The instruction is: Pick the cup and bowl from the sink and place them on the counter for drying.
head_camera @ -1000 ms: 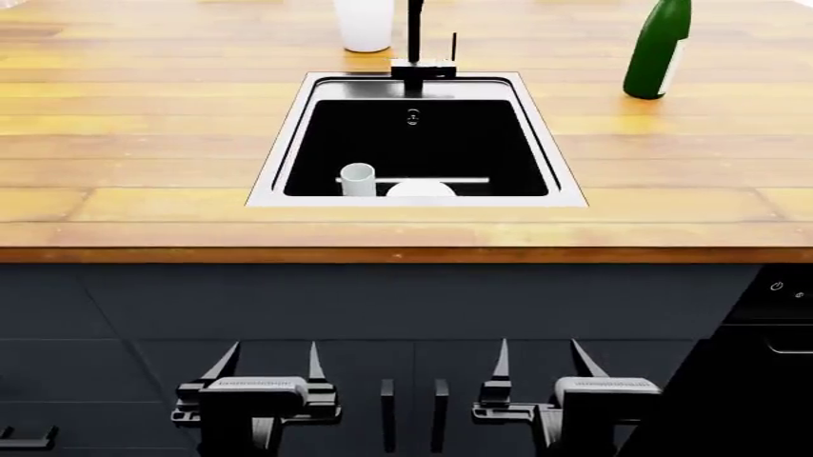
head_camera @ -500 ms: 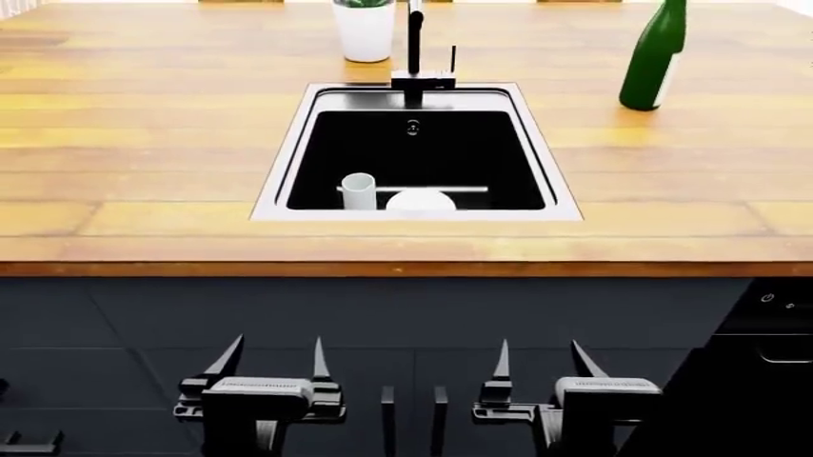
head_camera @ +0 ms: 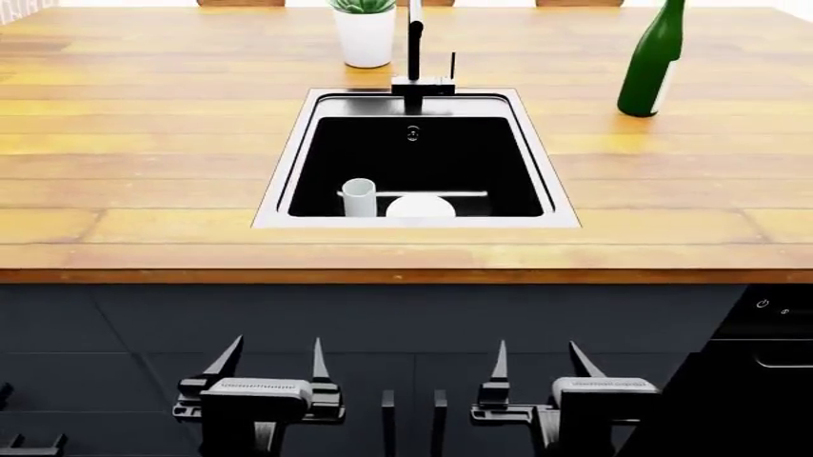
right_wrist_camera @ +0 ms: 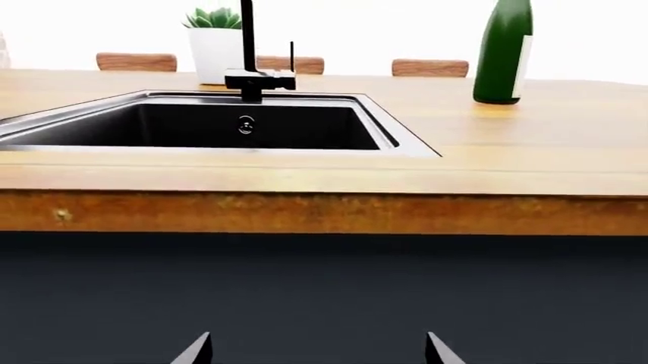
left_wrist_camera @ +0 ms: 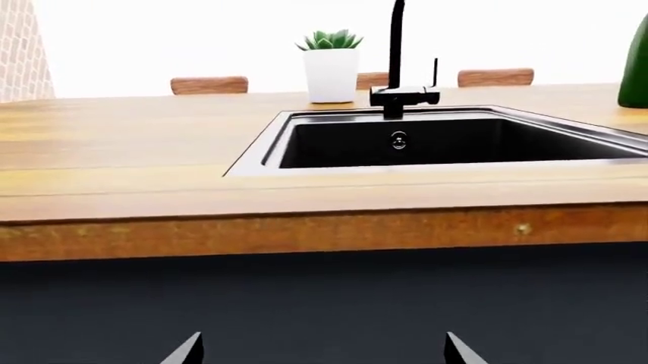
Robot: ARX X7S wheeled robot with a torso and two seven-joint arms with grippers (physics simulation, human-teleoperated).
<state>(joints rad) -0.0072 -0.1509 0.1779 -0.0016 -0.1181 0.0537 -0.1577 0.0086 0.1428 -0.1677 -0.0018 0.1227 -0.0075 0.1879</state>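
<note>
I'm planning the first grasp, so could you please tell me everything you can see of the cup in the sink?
The cup is small, plain white, matte and handleless, roughly cylindrical. It stands upright with its open mouth up, inside the sink, near the front wall and toward the basin's left. The bowl sits close on its right; whether they touch cannot be told. Its base is hidden by the sink's front rim. Neither wrist view shows it, and no gripper is near it.

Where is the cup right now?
In the head view the cup stands upright inside the sink, near its front wall on the robot's left side, just left of the bowl. Neither wrist view shows it.
</note>
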